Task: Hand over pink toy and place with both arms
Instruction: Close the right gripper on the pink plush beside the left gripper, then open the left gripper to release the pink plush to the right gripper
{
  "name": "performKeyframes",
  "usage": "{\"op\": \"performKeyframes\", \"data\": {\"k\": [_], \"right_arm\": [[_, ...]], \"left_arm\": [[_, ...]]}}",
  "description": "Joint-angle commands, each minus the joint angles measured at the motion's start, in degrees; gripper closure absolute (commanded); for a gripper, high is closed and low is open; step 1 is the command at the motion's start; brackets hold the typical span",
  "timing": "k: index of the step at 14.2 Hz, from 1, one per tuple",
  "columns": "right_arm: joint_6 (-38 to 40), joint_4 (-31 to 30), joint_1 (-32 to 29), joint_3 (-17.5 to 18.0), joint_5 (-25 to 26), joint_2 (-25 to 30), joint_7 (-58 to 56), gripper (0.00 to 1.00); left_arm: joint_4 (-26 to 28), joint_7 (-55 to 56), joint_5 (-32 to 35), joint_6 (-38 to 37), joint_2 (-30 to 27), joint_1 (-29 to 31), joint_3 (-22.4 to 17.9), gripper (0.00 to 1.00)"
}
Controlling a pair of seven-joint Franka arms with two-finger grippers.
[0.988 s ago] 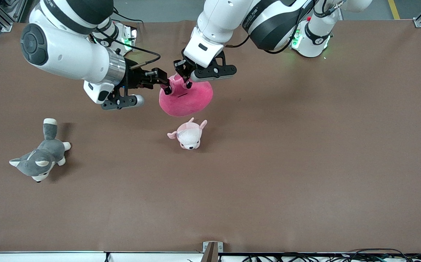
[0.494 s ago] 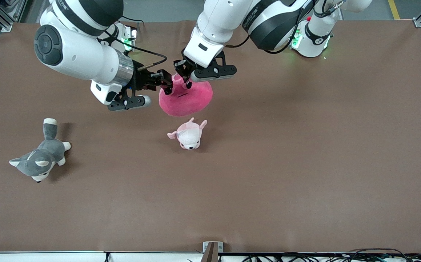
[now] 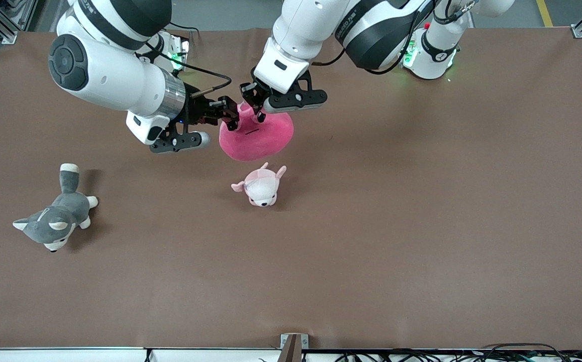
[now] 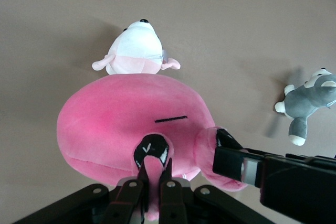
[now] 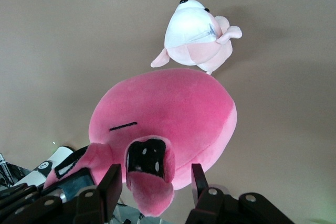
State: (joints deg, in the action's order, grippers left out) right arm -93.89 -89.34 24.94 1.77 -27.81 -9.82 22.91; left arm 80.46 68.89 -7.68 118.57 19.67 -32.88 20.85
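Note:
The pink toy [image 3: 261, 138] hangs over the table's middle, toward the robots' bases. My left gripper [image 3: 257, 111] is shut on one of its pale pink ears and holds it up, as the left wrist view [image 4: 153, 169] shows. My right gripper [image 3: 231, 116] is open. In the right wrist view [image 5: 155, 169] its fingers [image 5: 111, 182] stand apart on either side of the toy's other ear, without touching it. The toy's round body also shows in both wrist views [image 4: 131, 119] [image 5: 168, 108].
A small pale pink-and-white plush [image 3: 261, 187] lies on the brown table [image 3: 421, 226] just nearer the front camera than the pink toy. A grey-and-white husky plush [image 3: 55, 221] lies toward the right arm's end.
My right gripper has moved only slightly beside the pink toy, and its fingers still stand round an ear. The left gripper and the toy have stayed still.

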Motion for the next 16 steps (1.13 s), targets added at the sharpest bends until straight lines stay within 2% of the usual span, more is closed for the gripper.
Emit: {"op": "performKeyframes", "data": {"k": [1,4,5,9,10,12,13,14,15,16], "right_arm": [[-0.24,0.92,0.81,-0.28,1.17,-0.72,0.20,0.38],[-0.15,0.92,0.81,-0.28,1.09,-0.99,0.12,0.39],[-0.15,0.92,0.90,-0.28,1.09,-0.99,0.12,0.46],[0.11,0.83,1.25,-0.28,0.91,-1.16,0.12,0.93],[0.20,0.92,1.33,-0.28,0.91,-1.16,-0.23,0.97],[0.20,0.92,1.16,-0.28,1.00,-1.08,-0.76,0.98],[0.28,0.92,1.16,-0.28,1.00,-1.16,-0.76,0.99],[0.29,0.92,1.07,-0.28,0.91,-1.08,-0.76,0.99],[0.37,1.01,0.90,-0.28,0.91,-1.08,-0.76,0.99],[0.63,0.92,0.55,-0.28,1.00,-1.08,-0.94,0.99]], "left_arm": [[-1.01,0.90,0.30,-0.89,0.11,-0.25,-0.11,0.98],[-0.92,0.90,0.30,-0.98,0.02,-0.25,-0.11,0.98],[-0.92,0.90,0.30,-0.98,0.02,-0.25,-0.11,0.98],[-0.83,0.90,0.30,-1.67,0.02,-0.25,-0.19,0.98],[-0.92,0.90,0.30,-1.77,0.02,-0.17,-0.20,0.98],[-1.10,0.90,0.30,-1.77,-0.07,-0.25,-0.20,0.98],[-1.10,0.55,0.38,-1.77,-0.24,-0.17,-0.20,0.90],[-1.10,0.28,0.38,-1.77,-0.33,0.10,-0.20,0.50],[-1.10,0.20,0.47,-1.77,-0.42,0.10,-0.20,0.02],[-1.10,0.28,0.56,-1.85,-0.86,0.01,-0.28,0.00]]}}
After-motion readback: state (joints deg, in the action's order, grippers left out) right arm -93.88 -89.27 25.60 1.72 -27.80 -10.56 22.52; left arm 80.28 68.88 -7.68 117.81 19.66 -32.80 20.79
